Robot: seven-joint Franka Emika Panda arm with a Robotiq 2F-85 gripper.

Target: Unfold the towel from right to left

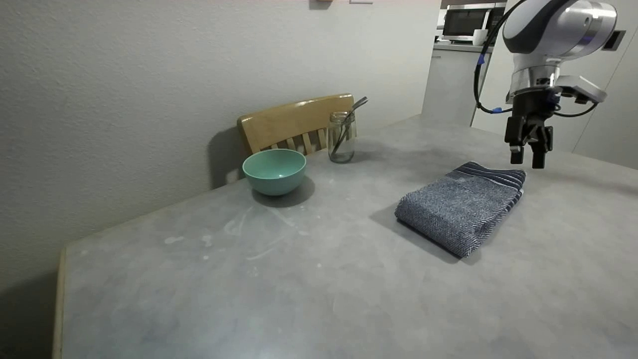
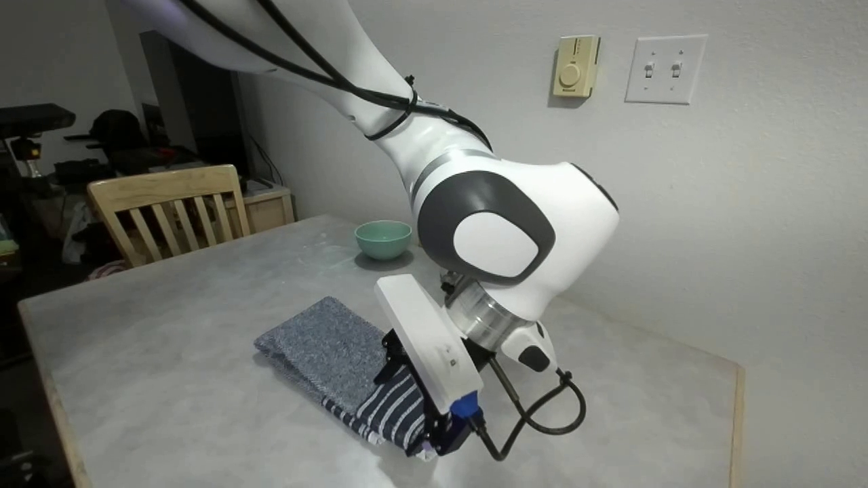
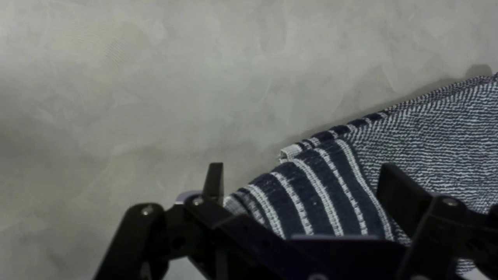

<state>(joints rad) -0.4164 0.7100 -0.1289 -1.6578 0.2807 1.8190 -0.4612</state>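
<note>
The blue-grey towel (image 1: 461,212) lies folded on the grey table, with its dark and white striped end towards the gripper. It also shows in an exterior view (image 2: 325,356), partly hidden behind the gripper, and in the wrist view (image 3: 439,144). My gripper (image 1: 527,158) is open and points down, above the table by the striped end. In the wrist view the gripper (image 3: 303,186) has its fingers wide apart, with the striped end showing between them and nothing held. In an exterior view the gripper (image 2: 400,410) overlaps the striped corner; contact cannot be told.
A teal bowl (image 1: 274,172) stands near the wall and shows in an exterior view (image 2: 383,240). A glass jar (image 1: 341,142) with cutlery stands beside it. A wooden chair (image 1: 294,119) is at the table edge behind them. Another wooden chair (image 2: 169,203) stands at a table edge.
</note>
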